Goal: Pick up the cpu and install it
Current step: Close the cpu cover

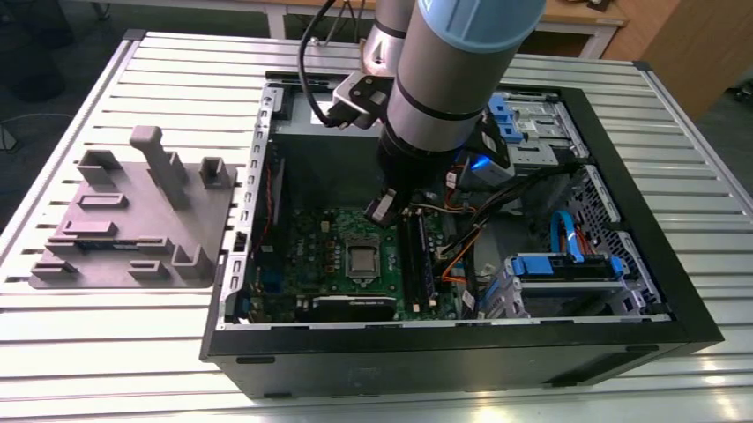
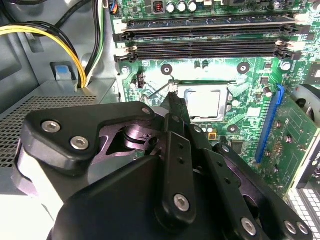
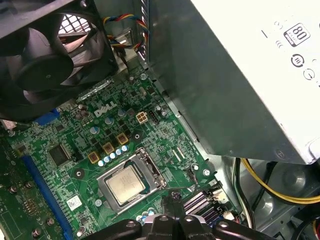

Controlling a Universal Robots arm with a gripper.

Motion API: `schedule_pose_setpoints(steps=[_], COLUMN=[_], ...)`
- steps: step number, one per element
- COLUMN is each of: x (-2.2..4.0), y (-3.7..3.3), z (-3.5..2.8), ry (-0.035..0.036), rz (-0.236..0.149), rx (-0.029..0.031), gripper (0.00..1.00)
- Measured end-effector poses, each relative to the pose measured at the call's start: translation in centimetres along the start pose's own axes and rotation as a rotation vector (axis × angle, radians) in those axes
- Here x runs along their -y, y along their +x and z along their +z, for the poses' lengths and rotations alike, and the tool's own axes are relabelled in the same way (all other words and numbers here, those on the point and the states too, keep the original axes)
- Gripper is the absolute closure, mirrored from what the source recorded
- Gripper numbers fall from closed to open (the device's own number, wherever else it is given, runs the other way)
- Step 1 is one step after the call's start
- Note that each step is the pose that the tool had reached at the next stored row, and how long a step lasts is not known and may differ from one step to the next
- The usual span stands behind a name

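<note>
The cpu (image 3: 124,183), a small square chip with a silvery top, lies flat in the socket of the green motherboard (image 3: 75,150). It also shows in the second wrist view as the cpu (image 2: 202,102) and in the exterior view as the cpu (image 1: 362,257). My gripper (image 2: 173,96) hovers low over the board beside one corner of the socket, its black fingers drawn together with nothing between them. Its tips sit close to the thin wire lever (image 2: 205,81) that runs along the socket's edge. In the exterior view the gripper (image 1: 383,210) hangs inside the open computer case (image 1: 659,317).
Long black memory slots (image 2: 205,35) run beside the socket. A grey power supply box (image 3: 240,80), a black fan (image 3: 45,55) and yellow and black cables (image 2: 75,45) crowd the case. On the exterior view's left, a grey fixture plate (image 1: 130,220) rests on the slatted table.
</note>
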State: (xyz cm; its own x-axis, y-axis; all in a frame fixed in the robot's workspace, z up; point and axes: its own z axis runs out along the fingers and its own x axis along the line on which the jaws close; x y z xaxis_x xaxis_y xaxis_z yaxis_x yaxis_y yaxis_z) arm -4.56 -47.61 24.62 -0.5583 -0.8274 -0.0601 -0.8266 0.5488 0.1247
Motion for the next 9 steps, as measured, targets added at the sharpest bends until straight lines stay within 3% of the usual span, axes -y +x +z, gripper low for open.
schedule_pose_setpoints(steps=[9], x=[0.04], y=[0.37], z=[-0.03], ry=[0.0002], rz=[0.000], rx=[-0.0004], gripper=[0.90])
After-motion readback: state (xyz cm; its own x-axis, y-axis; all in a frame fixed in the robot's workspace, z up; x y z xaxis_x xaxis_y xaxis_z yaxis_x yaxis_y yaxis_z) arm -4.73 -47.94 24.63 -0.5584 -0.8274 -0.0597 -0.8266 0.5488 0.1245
